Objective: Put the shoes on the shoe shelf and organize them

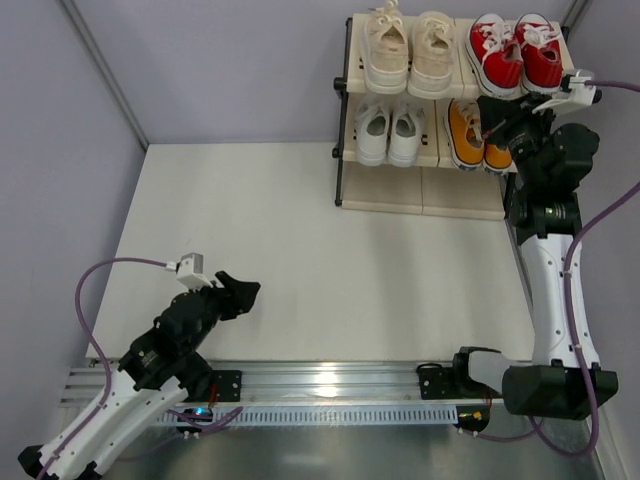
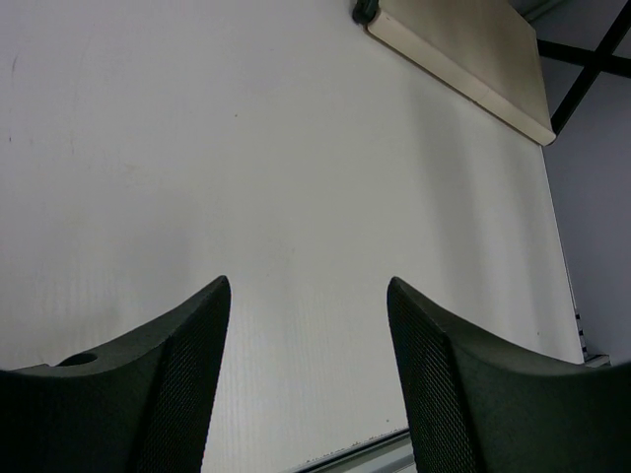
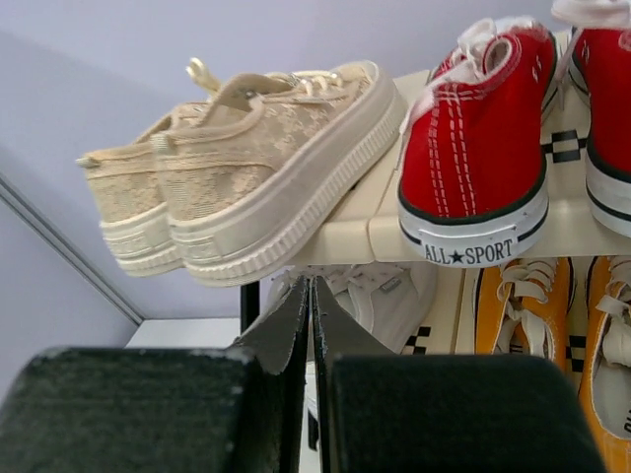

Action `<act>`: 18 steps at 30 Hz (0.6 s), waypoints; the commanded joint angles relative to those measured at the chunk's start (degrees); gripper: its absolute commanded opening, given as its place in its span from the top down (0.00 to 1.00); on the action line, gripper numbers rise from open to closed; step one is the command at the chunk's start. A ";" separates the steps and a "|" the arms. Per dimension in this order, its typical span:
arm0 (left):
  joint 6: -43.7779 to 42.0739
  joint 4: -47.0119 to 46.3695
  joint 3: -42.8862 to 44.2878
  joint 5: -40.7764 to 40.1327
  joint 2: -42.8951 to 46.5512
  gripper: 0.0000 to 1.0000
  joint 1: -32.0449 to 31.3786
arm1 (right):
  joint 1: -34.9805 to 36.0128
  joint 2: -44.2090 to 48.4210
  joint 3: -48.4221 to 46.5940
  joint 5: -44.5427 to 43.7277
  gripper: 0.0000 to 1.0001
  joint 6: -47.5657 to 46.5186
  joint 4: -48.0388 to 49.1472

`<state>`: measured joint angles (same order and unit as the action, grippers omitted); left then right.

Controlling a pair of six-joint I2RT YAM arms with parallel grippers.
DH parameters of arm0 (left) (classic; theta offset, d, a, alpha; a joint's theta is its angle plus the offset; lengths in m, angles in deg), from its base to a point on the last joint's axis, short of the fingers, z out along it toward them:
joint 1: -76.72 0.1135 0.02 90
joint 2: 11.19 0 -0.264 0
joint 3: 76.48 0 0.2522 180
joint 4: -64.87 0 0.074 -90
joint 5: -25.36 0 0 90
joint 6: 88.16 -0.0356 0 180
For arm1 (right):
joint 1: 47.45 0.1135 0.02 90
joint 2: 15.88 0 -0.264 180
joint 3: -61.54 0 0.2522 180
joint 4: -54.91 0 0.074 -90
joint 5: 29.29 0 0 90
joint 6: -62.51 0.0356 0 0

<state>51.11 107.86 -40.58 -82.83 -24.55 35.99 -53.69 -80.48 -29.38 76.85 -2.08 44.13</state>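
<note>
Red canvas sneakers (image 3: 473, 148) atop shoe shelf (image 1: 420, 192): likely light, soft-sided, pinched best at heel collar; right gripper (image 3: 311, 296) together, left gripper (image 2: 308, 288) apart, both empty.

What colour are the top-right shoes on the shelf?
The shoes are red with white laces; top view.
</note>
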 commanded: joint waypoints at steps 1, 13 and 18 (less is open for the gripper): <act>-0.58 -1.20 2.91 0.18 0.62 0.36 0.12 | -0.18 -4.64 -4.21 0.47 0.96 1.57 0.26; -1.11 2.05 4.68 -0.79 2.29 0.36 0.12 | 0.97 -10.90 -5.63 -2.60 0.96 1.93 3.87; -0.94 2.23 4.68 -0.70 2.03 0.36 0.12 | 1.05 -10.47 -4.84 -5.75 0.96 1.66 3.78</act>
<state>50.92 109.85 -37.98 -83.12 -22.89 35.99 -52.90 -93.09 -34.28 74.60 -0.38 45.00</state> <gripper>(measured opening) 0.642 0.039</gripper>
